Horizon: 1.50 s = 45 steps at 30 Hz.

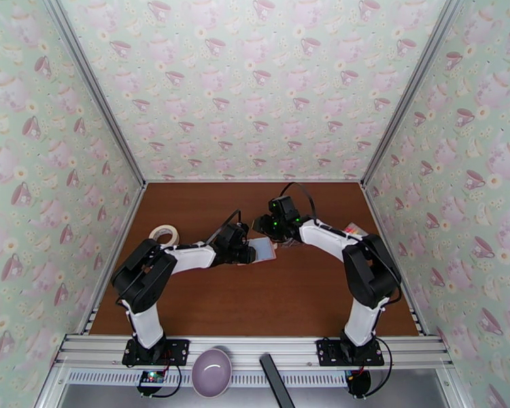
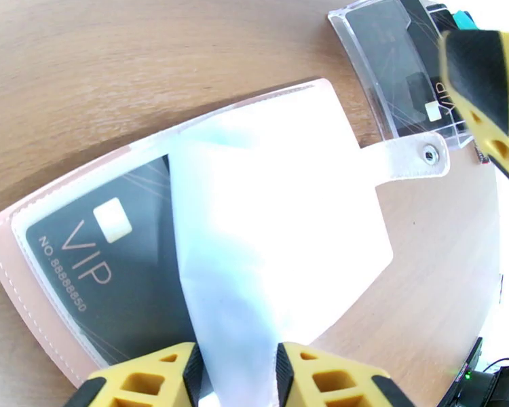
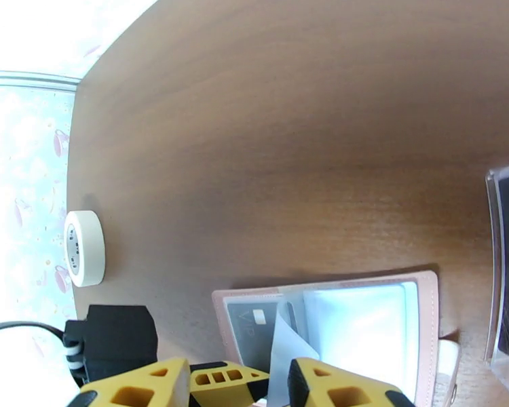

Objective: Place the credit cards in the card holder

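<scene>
Pink card holder (image 2: 10,256), one black card (image 2: 119,279) inside; left fingers (image 2: 153,374) pinch a pocket (image 2: 275,218), right fingers (image 3: 336,384) spread

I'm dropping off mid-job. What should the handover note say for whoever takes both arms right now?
Left gripper: shut on a clear pocket leaf of the card holder, holding it raised.
Right gripper: jaws apart, nothing seen held.
Things: holder lies open on the table; a clear case sits beside its snap tab.
Done: one black VIP card sits in a pocket.
Left: black cards in the case, count unclear. Likely next: right arm fetches one for the opened pocket.
</scene>
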### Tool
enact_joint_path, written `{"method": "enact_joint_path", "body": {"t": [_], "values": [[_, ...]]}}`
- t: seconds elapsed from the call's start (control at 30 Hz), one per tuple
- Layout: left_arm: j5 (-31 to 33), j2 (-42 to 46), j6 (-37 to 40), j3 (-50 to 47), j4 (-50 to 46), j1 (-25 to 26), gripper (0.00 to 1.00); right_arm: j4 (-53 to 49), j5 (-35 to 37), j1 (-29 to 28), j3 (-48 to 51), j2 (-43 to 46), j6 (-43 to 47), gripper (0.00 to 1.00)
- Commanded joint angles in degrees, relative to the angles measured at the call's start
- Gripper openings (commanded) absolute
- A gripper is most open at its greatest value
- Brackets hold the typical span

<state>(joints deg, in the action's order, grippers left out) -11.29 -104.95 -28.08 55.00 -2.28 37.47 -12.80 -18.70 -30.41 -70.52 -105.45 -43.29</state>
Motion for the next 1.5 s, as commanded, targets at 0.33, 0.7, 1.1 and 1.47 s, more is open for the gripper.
{"method": "enact_joint_path", "body": {"t": [0.33,0.7,1.1,1.47], "values": [[0.3,1.2,0.4,-2.1,-5.2,-0.9,0.39,2.2,-1.3,-1.7,0.8,-6.9,-1.0,0.44],[-1.1,0.9,0.7,-0.8,-5.6,-1.0,0.45,6.5,-4.6,-4.1,0.6,-6.9,-4.0,0.45],[1.1,7.1,2.1,1.3,-11.0,-1.2,0.54,8.4,-5.9,-5.2,0.4,-5.3,-6.4,0.44],[1.9,13.1,2.9,0.3,-13.6,-2.1,0.52,13.9,-9.6,-7.8,-0.1,-7.7,-10.5,0.45]]}}
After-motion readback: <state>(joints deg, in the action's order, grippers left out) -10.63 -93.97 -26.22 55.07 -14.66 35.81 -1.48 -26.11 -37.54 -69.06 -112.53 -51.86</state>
